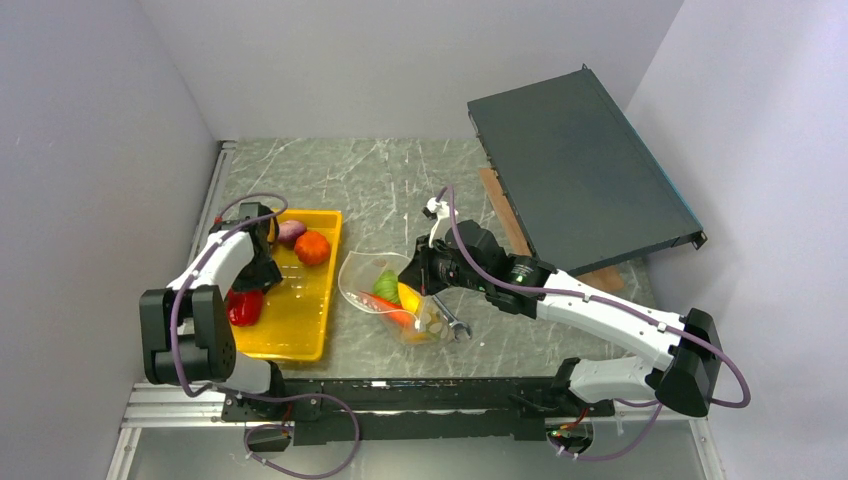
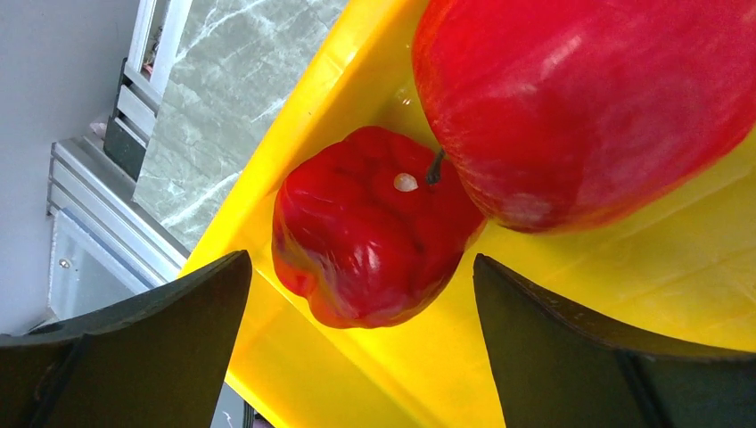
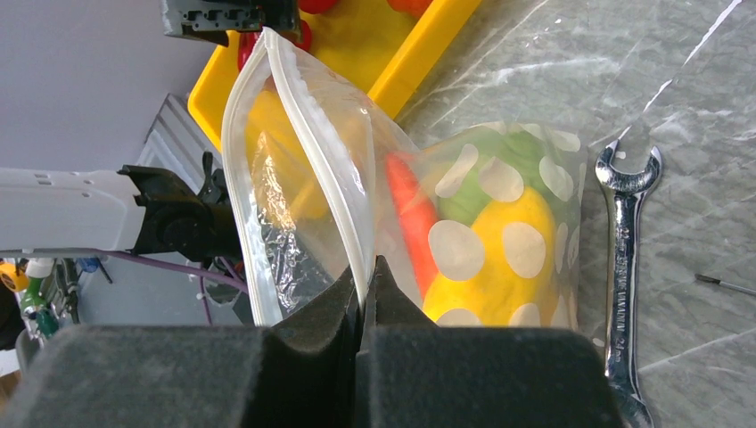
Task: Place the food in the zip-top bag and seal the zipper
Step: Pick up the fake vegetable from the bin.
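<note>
The clear zip-top bag (image 1: 372, 283) with white dots lies on the table, mouth toward the tray. My right gripper (image 3: 367, 267) is shut on the bag's white zipper (image 3: 308, 107) and holds that edge up, so the mouth gapes. Inside lie an orange carrot (image 3: 408, 209), a green cabbage (image 3: 468, 183) and a yellow pepper (image 3: 508, 259). My left gripper (image 2: 361, 263) stands open low in the yellow tray (image 1: 300, 320), with a red pepper (image 2: 370, 236) just ahead between its fingers, untouched. A bigger red fruit (image 2: 579, 98) lies beside the pepper. An orange piece (image 1: 312, 247) and a purple piece (image 1: 290, 232) sit at the tray's far end.
A steel wrench (image 1: 455, 323) lies on the table just right of the bag. A dark flat panel (image 1: 575, 165) leans at the back right over a wooden strip. Grey walls close in on both sides. A thin metal tip (image 3: 722, 283) shows at the right edge.
</note>
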